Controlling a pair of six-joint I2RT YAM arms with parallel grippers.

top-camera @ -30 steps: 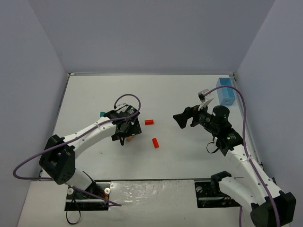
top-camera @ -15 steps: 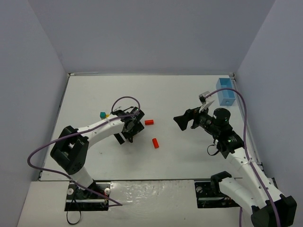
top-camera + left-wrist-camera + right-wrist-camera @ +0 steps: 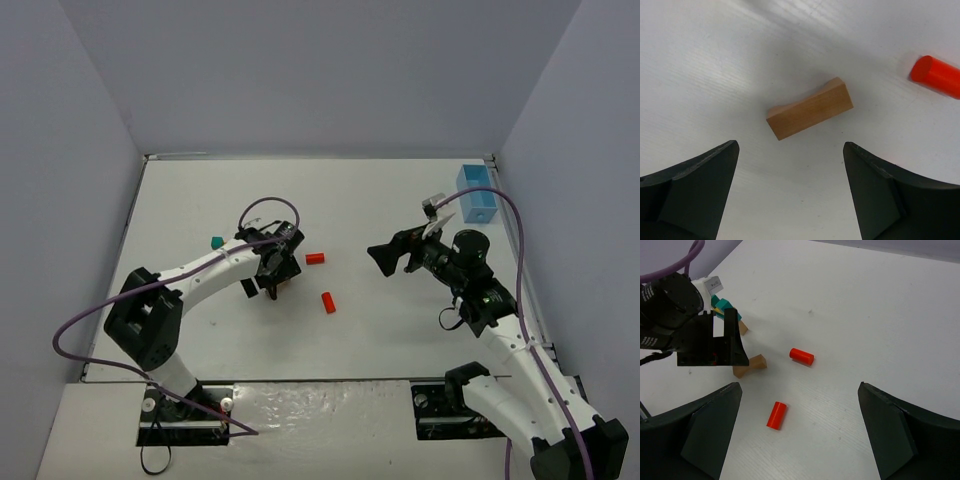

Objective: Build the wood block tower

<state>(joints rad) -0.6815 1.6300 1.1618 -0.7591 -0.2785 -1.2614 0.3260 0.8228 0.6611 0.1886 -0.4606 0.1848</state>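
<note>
Top external view: the white table (image 3: 380, 190) filled most of the picture, with grey walls round it. My left arm (image 3: 200, 275) reached in from the near left to a spot left of the table's middle. My right arm (image 3: 510, 335) rose from the near right, its wrist raised and turned toward the middle. A light-blue bin (image 3: 477, 196) stood at the far right corner, well apart from everything else.

My left pincer (image 3: 790, 147) pointed down at the table with its fingers spread. A tan block (image 3: 810, 108) lay on the table between them and touched neither. My right pincer (image 3: 799, 390) hung spread wide above the table, with nothing between its fingers.

The tower was not stacked: its pieces lay singly on the table, left of the middle. One red cylinder (image 3: 315, 258) lay on its side just right of my left pincer. The other red cylinder (image 3: 328, 302) lay nearer to me, apart from the first. A teal block (image 3: 216, 242) sat to the left of my left arm's wrist. In the right wrist view a second tan piece (image 3: 742, 327) showed beside the teal one, partly hidden behind my left pincer.
</note>
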